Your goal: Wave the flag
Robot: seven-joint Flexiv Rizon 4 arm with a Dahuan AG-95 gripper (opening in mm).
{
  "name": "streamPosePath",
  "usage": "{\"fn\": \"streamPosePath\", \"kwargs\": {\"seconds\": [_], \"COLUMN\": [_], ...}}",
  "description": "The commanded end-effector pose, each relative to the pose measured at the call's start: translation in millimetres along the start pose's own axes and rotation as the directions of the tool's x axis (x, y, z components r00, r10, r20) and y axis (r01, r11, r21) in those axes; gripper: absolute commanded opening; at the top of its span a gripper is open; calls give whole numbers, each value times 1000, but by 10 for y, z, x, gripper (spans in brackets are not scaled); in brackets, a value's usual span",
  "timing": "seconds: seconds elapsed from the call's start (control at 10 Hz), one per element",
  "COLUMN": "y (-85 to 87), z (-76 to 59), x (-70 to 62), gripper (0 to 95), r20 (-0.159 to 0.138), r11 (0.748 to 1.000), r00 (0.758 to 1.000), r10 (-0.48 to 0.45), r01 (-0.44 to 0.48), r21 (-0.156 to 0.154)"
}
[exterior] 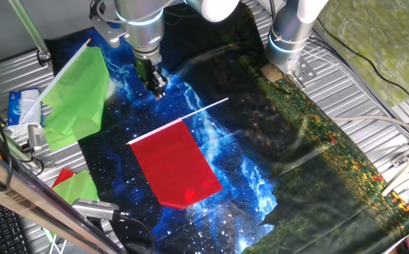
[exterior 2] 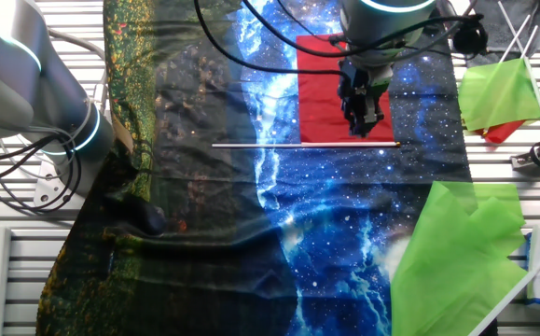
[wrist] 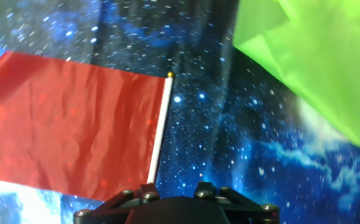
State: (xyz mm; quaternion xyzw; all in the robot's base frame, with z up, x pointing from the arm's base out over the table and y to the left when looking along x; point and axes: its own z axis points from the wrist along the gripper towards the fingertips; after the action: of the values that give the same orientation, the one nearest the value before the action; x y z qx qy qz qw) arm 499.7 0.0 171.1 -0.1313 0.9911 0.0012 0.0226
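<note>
The flag, a plain red sheet (exterior: 176, 164) on a thin white stick (exterior: 208, 107), lies flat on the starry blue cloth. It also shows in the other fixed view (exterior 2: 321, 89) and in the hand view (wrist: 68, 124). My gripper (exterior: 156, 85) hangs above the cloth over the sheet's stick edge (exterior 2: 361, 114). In the hand view the stick (wrist: 160, 134) runs down under my gripper's (wrist: 175, 190) left side. The jaws look apart and hold nothing.
A larger light-green flag (exterior: 77, 99) lies partly on the cloth, over its edge, also seen in the other fixed view (exterior 2: 456, 243) and the hand view (wrist: 316, 56). Two small flags, a green one over a red one (exterior: 73, 185), lie near the table corner. A second robot arm (exterior: 292, 28) stands at the cloth's edge.
</note>
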Motion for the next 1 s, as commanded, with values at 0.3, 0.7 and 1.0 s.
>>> {"fn": "streamPosePath", "kwargs": {"seconds": [0.3,0.7,1.0], "y": [1,1,-1], "z": [-1,-1,-7], "x": [-3,-2,0], "gripper": [0,0,0], "r20": [4,-6,-18], "r11": [1000,1000,993], "r00": [1000,1000,993], "r10": [-18,25,114], "r01": [18,-25,-114], "r21": [-1,-5,-27]}}
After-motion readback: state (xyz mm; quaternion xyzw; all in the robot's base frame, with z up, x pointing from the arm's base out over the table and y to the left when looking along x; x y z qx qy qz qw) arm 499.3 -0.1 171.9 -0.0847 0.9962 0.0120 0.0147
